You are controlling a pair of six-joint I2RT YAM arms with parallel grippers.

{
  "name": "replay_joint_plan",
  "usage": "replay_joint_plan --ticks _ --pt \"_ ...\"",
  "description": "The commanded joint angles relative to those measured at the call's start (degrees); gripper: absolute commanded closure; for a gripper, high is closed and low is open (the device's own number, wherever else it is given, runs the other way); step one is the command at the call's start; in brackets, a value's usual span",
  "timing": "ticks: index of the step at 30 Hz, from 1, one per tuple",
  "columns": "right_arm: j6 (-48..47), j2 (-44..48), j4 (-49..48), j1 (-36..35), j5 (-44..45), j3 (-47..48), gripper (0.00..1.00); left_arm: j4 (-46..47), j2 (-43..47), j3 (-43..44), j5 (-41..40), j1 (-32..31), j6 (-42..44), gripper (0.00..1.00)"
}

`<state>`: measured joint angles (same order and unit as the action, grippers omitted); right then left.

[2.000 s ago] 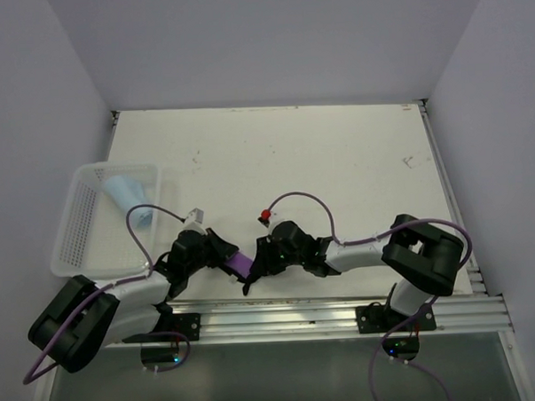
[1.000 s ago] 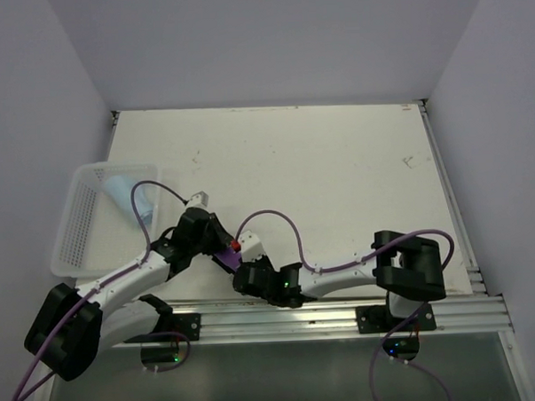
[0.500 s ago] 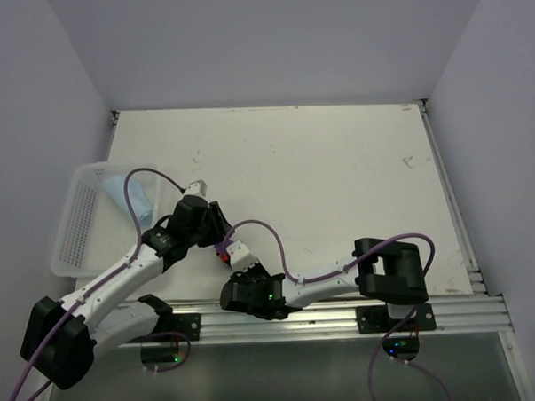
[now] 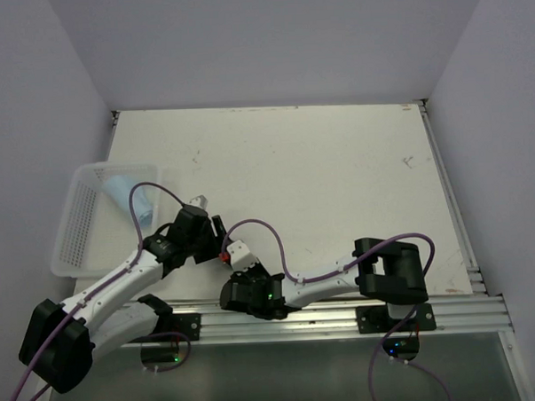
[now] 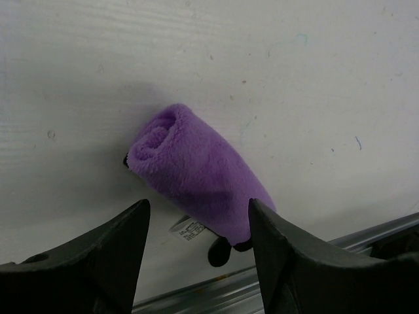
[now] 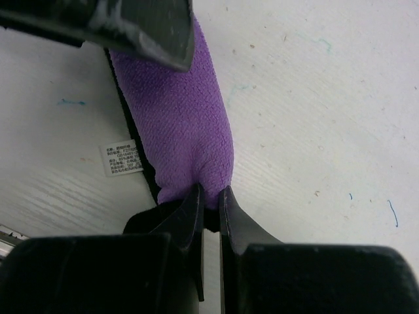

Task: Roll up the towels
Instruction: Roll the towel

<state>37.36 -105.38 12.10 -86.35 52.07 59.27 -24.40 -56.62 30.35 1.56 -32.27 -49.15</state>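
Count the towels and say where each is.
2. The blue towel lies in the basket; the purple towel, rolled, lies on the table, one end pinched by the right tool. The arms may hide others.

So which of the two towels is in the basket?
The light blue towel, lying in the white mesh basket at the left edge of the table. The purple towel instead lies rolled on the table near its front edge.

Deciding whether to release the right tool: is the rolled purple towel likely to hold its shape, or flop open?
Probably floppy: the purple towel is plush fleece and would sag if lifted by the end the right tool pinches. Its spiral end looks loosely wound, so it may relax slightly. Fuzzy pile on the flat table should resist rolling.
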Motion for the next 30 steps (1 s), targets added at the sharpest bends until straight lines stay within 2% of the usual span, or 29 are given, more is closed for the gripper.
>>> replay_joint_plan --ticks 1,8,13,19,21,26,30 --pt "3.32 -1.49 4.51 -0.05 2.24 1.81 1.00 1.20 -0.34 -1.43 3.28 0.19 -2.36 0.34" --pt "4.47 -2.37 4.96 -0.05 2.51 3.66 1.00 -0.03 1.60 -2.66 0.81 -0.42 -3.32 0.32" --pt "3.51 -2.81 4.08 -0.05 1.37 4.89 1.00 6.81 -0.33 -4.60 1.69 -1.03 -5.34 0.32" --pt "3.24 -3.69 3.81 -0.14 0.58 6.30 1.00 8.24 -2.70 -4.60 -1.29 -3.76 -7.89 0.32" --pt "2.98 -4.13 3.29 -0.05 -0.30 6.65 1.00 8.49 -2.18 -5.82 -4.97 -4.64 -8.86 0.32" --pt "2.36 -3.60 1.45 0.04 -1.71 6.13 1.00 15.34 2.48 -12.67 -7.01 -5.87 -12.20 0.30" --pt "2.01 -3.69 1.26 -0.05 -2.15 6.39 1.00 17.98 2.39 -13.91 -9.55 -6.14 -11.86 0.31"
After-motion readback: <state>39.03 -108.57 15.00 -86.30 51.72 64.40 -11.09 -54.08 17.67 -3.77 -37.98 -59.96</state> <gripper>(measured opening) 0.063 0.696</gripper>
